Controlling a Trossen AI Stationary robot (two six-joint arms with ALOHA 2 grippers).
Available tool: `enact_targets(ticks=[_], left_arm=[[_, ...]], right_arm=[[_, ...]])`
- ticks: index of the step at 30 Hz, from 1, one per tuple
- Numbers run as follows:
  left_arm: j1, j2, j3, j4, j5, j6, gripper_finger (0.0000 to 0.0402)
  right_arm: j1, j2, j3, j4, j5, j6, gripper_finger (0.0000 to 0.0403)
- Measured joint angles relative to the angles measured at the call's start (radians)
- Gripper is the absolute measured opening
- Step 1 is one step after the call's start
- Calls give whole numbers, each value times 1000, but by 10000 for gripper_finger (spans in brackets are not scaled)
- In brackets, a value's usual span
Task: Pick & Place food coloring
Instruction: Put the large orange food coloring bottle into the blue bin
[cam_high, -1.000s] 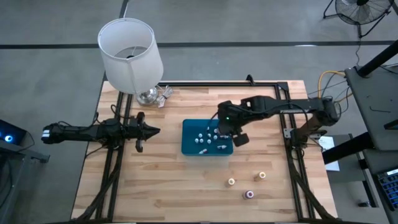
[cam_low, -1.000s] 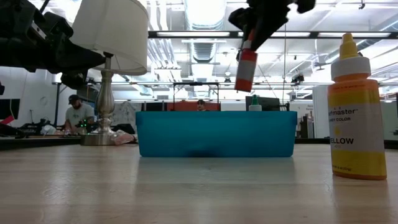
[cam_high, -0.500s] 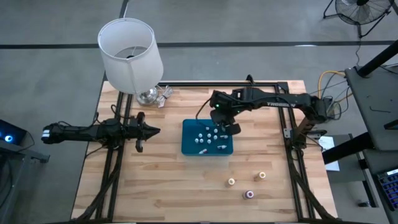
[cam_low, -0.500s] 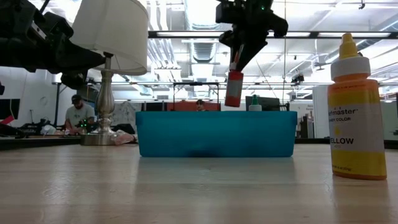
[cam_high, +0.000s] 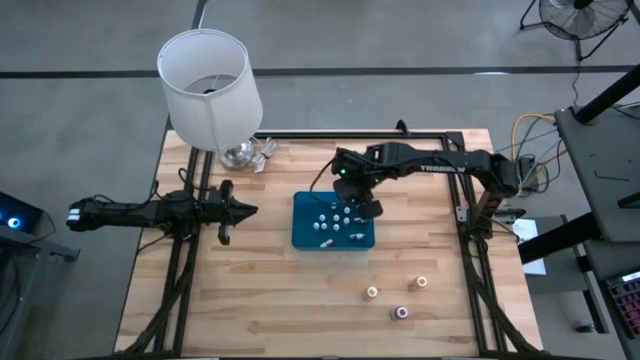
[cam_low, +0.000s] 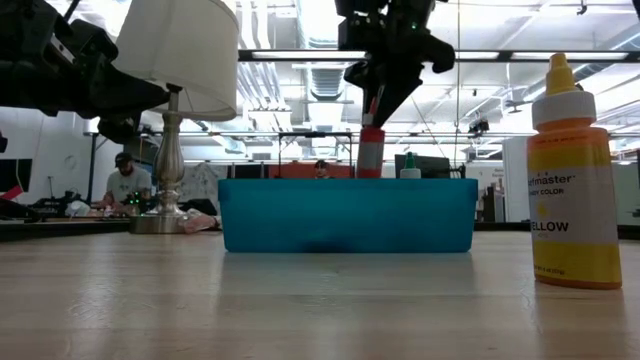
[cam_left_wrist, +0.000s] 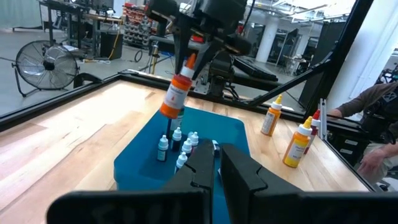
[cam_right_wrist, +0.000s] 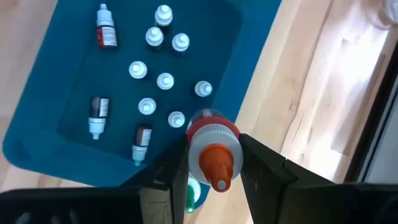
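In the low view, a yellow bottle (cam_low: 574, 175) stands close by at the right on the bench (cam_low: 300, 310). Farther back sits the blue tray (cam_low: 347, 214). Above it, the right claw (cam_low: 377, 98) pinches an orange bottle (cam_low: 371, 152), dipping into the tray. At the high view's left, the left claw (cam_high: 240, 209) waits, closed and empty.

We are reaching our right arm in from the table's right side toward its middle, the right gripper (cam_high: 355, 196) pointing downward — its 2 fingers (cam_right_wrist: 267, 171) are clamping something between them. We are keeping our left arm low along the table's left side, the left gripper (cam_high: 240, 209) closed tight.
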Motion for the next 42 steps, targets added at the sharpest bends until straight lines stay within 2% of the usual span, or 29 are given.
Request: enact_targets(ticks=[25,42], left_arm=[[0,0,0,0,0,0,2],[0,0,0,0,0,0,2]], right_arm=[[-22,88,0,26,-19,-23,107],[-42,90,-55,43,-27,-27,107]])
